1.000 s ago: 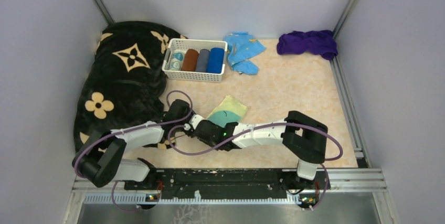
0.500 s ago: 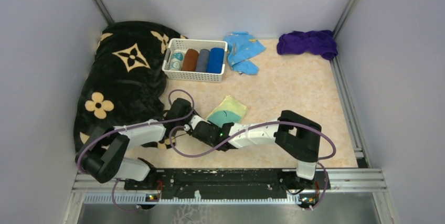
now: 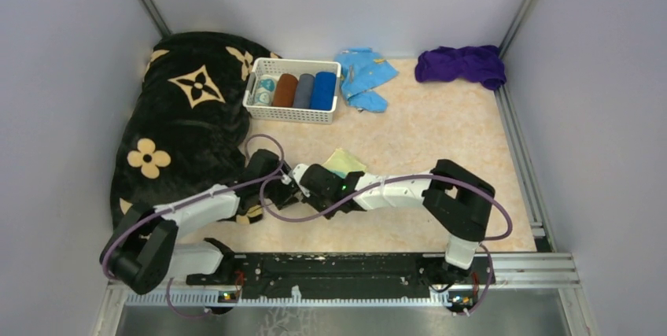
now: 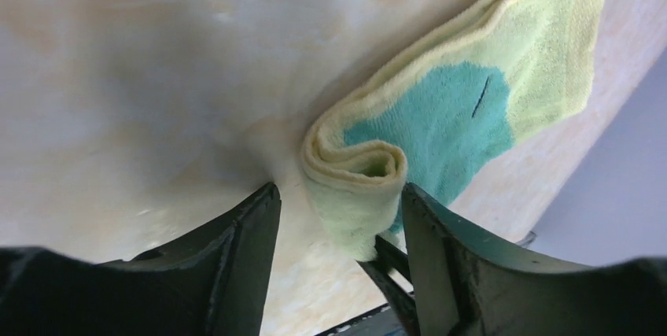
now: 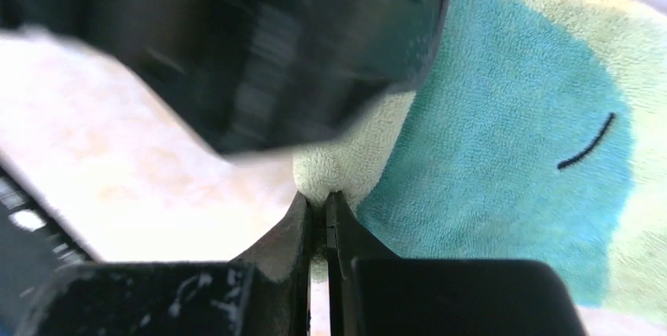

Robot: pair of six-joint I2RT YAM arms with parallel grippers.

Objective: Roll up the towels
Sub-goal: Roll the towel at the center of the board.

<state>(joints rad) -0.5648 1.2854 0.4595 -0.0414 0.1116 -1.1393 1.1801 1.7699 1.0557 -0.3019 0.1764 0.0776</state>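
A pale yellow towel (image 3: 344, 162) with a teal patch lies on the tan mat, its near end curled into a small roll (image 4: 358, 186). My left gripper (image 4: 340, 198) is open and straddles that roll, with a gap showing on its left side. My right gripper (image 5: 318, 202) is shut on the roll's yellow edge from the opposite side. In the top view both grippers meet at the towel's near-left end, the left gripper (image 3: 283, 185) beside the right gripper (image 3: 304, 175). A dark purple towel (image 3: 462, 64) lies crumpled at the back right. A royal blue towel (image 3: 323, 90) sits rolled in the basket.
The white basket (image 3: 292, 115) at the back holds several rolled cloths. A black blanket with tan flowers (image 3: 181, 116) fills the left side. A light blue cloth (image 3: 363, 76) lies right of the basket. Grey walls close in on both sides.
My right gripper has shut on the roll's edge and my left gripper has opened wider. Both arms have moved only slightly, and less flat towel shows.
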